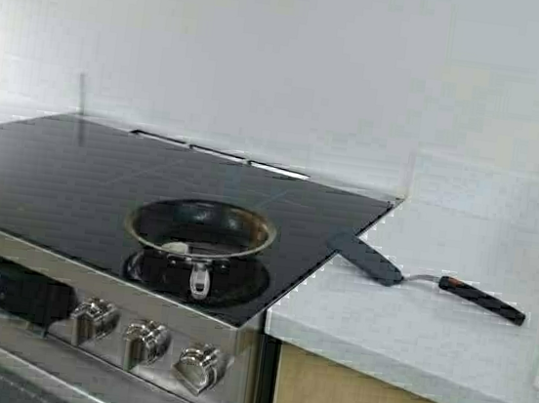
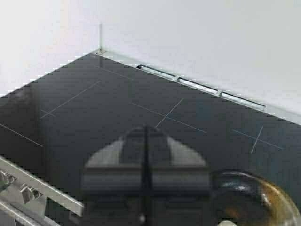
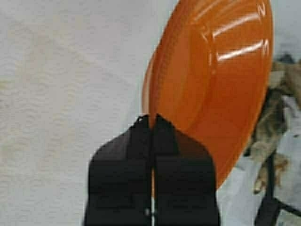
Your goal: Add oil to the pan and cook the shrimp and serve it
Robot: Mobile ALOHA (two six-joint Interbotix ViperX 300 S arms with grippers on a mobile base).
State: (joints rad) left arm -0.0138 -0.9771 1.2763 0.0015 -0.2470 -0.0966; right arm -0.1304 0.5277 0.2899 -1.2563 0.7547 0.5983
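You have the black glass stove (image 1: 76,178) filling the left of the high view, with three metal knobs (image 1: 144,341) along its front edge. To its right lies the pale counter (image 1: 450,332), butted against the stove's side.

The pan (image 1: 201,228) sits on the front burner of the stove, near the stove's right edge, with its short silver handle (image 1: 200,280) pointing toward you. Inside it, close to the handle side of the rim, you can see a small pale lump, the shrimp (image 1: 176,246). In the left wrist view only part of the pan's rim shows, at the lower corner.

A spatula (image 1: 423,276) lies flat on the counter just beside the stove: its dark blade is nearest the stove edge and its black handle points away to the right.

Your left gripper (image 2: 146,132) is held up in front of the stove, well apart from the pan, its fingers pressed together on nothing.

Your right gripper (image 3: 151,122) is pinched closed too, with an orange bowl (image 3: 221,84) just beyond its tips; you cannot tell whether it touches the bowl's rim.
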